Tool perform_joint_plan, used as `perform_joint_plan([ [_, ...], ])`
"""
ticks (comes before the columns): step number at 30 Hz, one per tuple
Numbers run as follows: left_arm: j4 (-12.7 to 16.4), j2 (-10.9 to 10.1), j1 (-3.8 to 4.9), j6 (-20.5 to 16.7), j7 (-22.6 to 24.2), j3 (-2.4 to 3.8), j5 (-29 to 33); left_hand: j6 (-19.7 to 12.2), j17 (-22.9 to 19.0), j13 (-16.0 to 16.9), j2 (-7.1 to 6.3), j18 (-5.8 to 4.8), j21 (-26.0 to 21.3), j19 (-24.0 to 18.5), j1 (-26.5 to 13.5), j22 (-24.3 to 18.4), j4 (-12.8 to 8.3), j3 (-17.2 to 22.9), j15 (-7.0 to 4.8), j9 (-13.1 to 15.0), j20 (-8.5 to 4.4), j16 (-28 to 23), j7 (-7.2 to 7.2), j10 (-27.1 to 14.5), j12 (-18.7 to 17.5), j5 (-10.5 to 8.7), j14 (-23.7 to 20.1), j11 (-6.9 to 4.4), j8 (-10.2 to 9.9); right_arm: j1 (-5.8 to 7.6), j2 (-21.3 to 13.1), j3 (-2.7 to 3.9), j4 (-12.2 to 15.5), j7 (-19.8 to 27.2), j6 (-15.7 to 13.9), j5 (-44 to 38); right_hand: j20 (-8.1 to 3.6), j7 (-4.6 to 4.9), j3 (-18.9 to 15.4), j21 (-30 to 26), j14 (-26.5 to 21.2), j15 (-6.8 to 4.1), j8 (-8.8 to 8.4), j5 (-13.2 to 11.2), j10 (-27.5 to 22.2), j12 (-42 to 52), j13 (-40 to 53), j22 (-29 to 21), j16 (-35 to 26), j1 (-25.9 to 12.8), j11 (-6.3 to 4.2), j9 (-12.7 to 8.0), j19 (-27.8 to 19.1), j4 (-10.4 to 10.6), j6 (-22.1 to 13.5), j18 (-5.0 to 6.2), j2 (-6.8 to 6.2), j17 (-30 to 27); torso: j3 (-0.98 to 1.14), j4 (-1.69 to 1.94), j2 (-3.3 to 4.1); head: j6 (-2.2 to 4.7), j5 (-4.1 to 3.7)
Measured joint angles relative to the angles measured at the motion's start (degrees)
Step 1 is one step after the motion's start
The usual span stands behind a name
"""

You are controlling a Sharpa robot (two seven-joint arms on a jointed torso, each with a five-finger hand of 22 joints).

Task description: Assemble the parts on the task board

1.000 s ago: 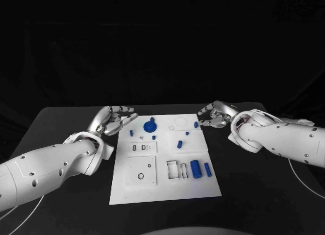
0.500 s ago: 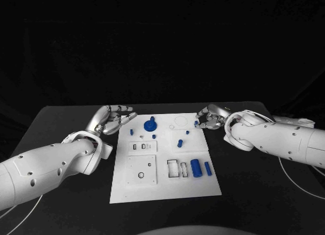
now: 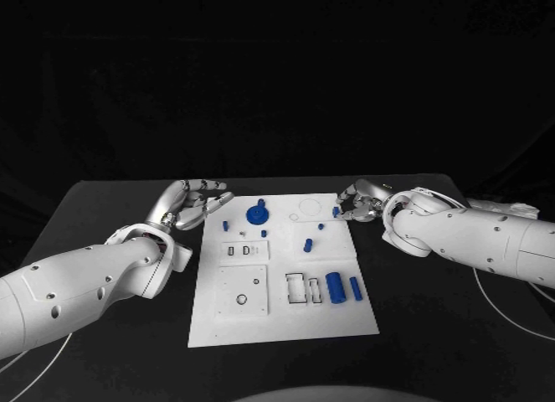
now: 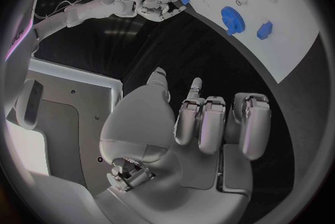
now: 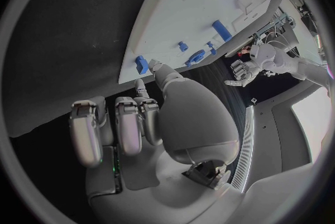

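- left hand (image 3: 195, 204): fingers loosely curled, holding nothing, just beside task board (image 3: 282, 322)
- right hand (image 3: 362, 201): fingertips near small blue part (image 3: 335, 213); grip unclear

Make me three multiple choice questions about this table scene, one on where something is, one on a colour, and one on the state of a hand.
1. Where does the gear lie on the board?
A. near the far edge
B. at the near edge
C. off the board, on the table

2. What colour are the loose parts?
A. red
B. blue
C. green

3. What is the left hand doing?
A. lifting the gear
B. pressing on the board's middle
C. holding nothing, beside the board's far left corner

Answers:
1 A, the gear sits in the far part of the board, between the two hands.
2 B, the gear and the cylinder are both blue.
3 C, the left wrist view shows its fingers bare over the dark table.
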Motion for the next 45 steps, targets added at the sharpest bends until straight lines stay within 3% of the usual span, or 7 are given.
perform_joint_plan([
  [2,0.02,-0.02,0.0,0.0,0.01,0.0,0.0,0.0,0.0,0.0,0.0,-0.01,0.0,0.0,0.0,0.0,0.0,0.0,0.0,0.0,0.0,0.0,0.0,0.0,0.0,0.0,0.0,0.0,0.0,0.0,0.11,0.0,-0.08,-0.2,0.17,-0.11,0.0,0.0,0.11,0.0,0.0,0.0,0.1,0.0,0.02,0.0,0.0,0.0,0.0,0.07,-0.4,0.0,0.0,-0.11,0.0,0.0,0.07,0.03,0.01,0.01,0.0,0.03,0.01],
  [28,0.22,-0.51,0.0,-0.02,0.03,0.0,0.0,0.0,0.04,0.0,0.24,0.0,0.0,0.0,0.24,0.0,0.0,0.0,0.0,0.0,0.0,0.0,0.0,0.0,0.0,0.0,0.0,0.0,0.0,-0.04,1.42,0.0,-0.96,-1.6,1.48,-0.62,-0.35,-0.19,0.57,0.0,0.0,-0.41,0.28,-0.53,0.02,0.0,-0.01,-0.02,0.0,0.96,-0.4,-0.06,-0.07,-0.23,0.19,0.0,0.99,0.03,0.0,0.01,0.03,0.16,0.64],
  [45,0.33,-0.5,0.0,-0.03,0.07,0.0,0.0,0.0,0.03,0.0,0.24,0.0,0.0,0.0,0.24,0.0,0.0,0.0,0.0,0.0,0.0,0.0,0.0,0.0,0.0,0.0,0.0,0.0,0.0,-0.05,1.79,0.01,-1.33,-2.08,2.46,-0.69,-0.41,-0.36,0.96,0.0,-0.21,-0.62,0.73,-1.01,0.02,0.0,0.04,-0.02,0.0,1.02,-0.4,-0.06,0.0,0.15,0.37,0.0,1.69,0.02,0.01,0.0,0.04,0.12,-0.36],
])
